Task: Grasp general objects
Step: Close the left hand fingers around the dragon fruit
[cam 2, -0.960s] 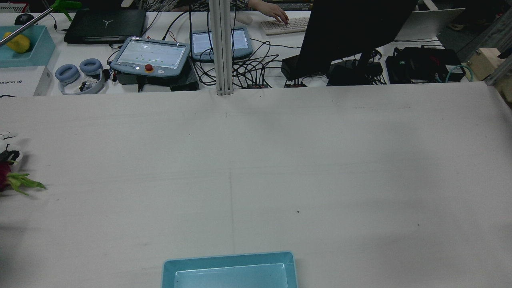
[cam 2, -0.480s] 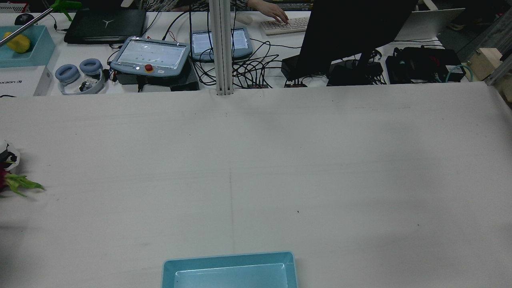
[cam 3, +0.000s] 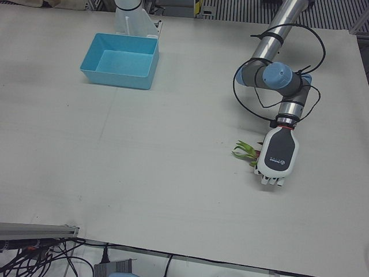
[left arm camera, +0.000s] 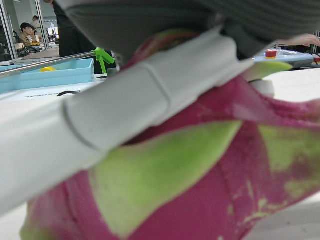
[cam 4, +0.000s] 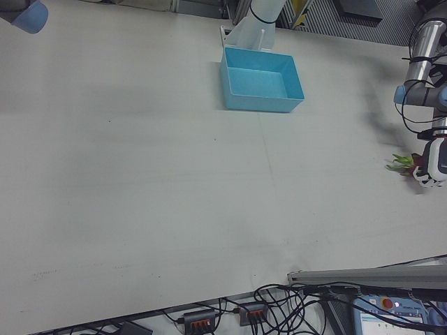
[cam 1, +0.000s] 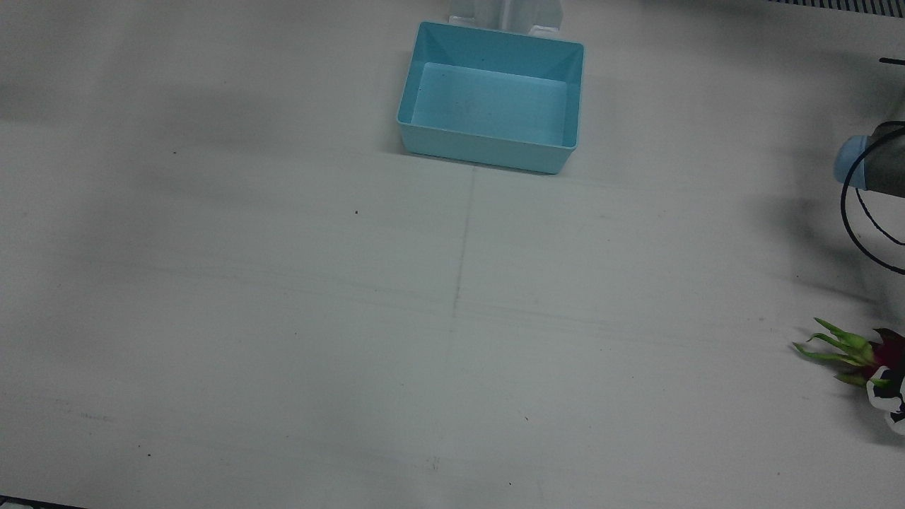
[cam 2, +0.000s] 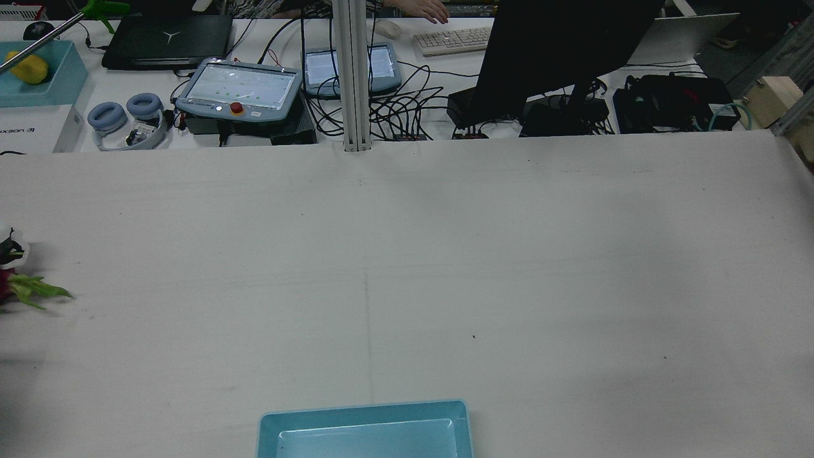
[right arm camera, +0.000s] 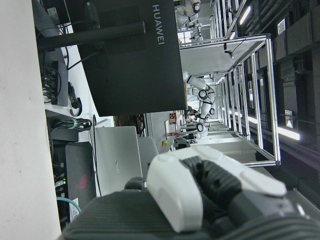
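A pink dragon fruit with green leaf tips [cam 3: 247,153] lies on the white table near its edge on my left side. My left hand [cam 3: 277,156] grips it from the side, with the leaf tips and part of the pink body sticking out. In the left hand view a white finger [left arm camera: 140,110] lies closed across the fruit's skin [left arm camera: 200,190]. The fruit also shows in the front view [cam 1: 845,350] and the rear view [cam 2: 32,289]. My right hand [right arm camera: 210,190] shows only in its own view, off the table area; I cannot tell how its fingers stand.
An empty light blue bin [cam 1: 424,145] stands at the table's middle, close to the arm pedestals. Beyond the far edge are teach pendants [cam 2: 238,89], a monitor [cam 2: 559,51] and cables.
In the rear view my left hand has hardly moved and is still closed on the fruit; the leaf tips are about where they were. The person's hand left the keyboard.
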You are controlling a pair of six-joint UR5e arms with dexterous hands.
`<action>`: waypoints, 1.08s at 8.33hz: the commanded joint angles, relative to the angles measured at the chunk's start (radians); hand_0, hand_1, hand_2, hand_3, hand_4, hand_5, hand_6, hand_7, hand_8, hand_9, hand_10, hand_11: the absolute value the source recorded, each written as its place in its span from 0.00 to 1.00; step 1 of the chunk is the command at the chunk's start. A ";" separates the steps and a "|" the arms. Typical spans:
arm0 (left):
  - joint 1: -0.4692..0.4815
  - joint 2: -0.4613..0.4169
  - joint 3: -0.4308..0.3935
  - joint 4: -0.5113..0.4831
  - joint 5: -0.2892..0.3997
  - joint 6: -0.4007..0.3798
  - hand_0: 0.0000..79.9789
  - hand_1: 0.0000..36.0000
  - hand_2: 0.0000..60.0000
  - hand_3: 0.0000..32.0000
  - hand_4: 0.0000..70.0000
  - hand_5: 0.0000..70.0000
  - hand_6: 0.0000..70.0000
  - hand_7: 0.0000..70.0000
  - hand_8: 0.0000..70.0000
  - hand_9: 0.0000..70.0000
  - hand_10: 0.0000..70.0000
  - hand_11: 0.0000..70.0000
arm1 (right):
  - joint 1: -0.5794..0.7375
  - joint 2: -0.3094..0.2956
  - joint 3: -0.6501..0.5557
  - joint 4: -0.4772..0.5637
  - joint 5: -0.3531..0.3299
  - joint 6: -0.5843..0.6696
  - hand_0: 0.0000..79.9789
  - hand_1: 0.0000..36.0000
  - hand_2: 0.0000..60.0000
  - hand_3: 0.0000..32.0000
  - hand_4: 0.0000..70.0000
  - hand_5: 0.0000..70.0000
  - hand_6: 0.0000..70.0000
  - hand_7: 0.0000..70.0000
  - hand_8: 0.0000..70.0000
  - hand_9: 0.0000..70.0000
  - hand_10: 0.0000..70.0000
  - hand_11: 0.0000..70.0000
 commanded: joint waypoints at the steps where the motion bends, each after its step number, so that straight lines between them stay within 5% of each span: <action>1: -0.004 0.002 -0.006 -0.016 0.000 -0.005 1.00 1.00 1.00 0.00 1.00 1.00 1.00 1.00 1.00 1.00 1.00 1.00 | 0.000 0.000 0.000 0.000 0.000 0.000 0.00 0.00 0.00 0.00 0.00 0.00 0.00 0.00 0.00 0.00 0.00 0.00; 3: -0.007 0.005 -0.046 -0.018 0.013 -0.020 1.00 1.00 1.00 0.00 1.00 1.00 1.00 1.00 1.00 1.00 1.00 1.00 | 0.000 0.000 0.000 0.000 0.000 0.000 0.00 0.00 0.00 0.00 0.00 0.00 0.00 0.00 0.00 0.00 0.00 0.00; 6: -0.018 0.016 -0.252 0.063 0.110 -0.121 1.00 1.00 1.00 0.00 1.00 1.00 1.00 1.00 1.00 1.00 1.00 1.00 | 0.000 0.000 -0.002 0.000 0.000 0.000 0.00 0.00 0.00 0.00 0.00 0.00 0.00 0.00 0.00 0.00 0.00 0.00; 9: -0.123 0.000 -0.374 0.117 0.379 -0.200 1.00 1.00 1.00 0.00 1.00 1.00 1.00 1.00 1.00 1.00 1.00 1.00 | 0.000 0.000 -0.002 0.000 0.000 0.000 0.00 0.00 0.00 0.00 0.00 0.00 0.00 0.00 0.00 0.00 0.00 0.00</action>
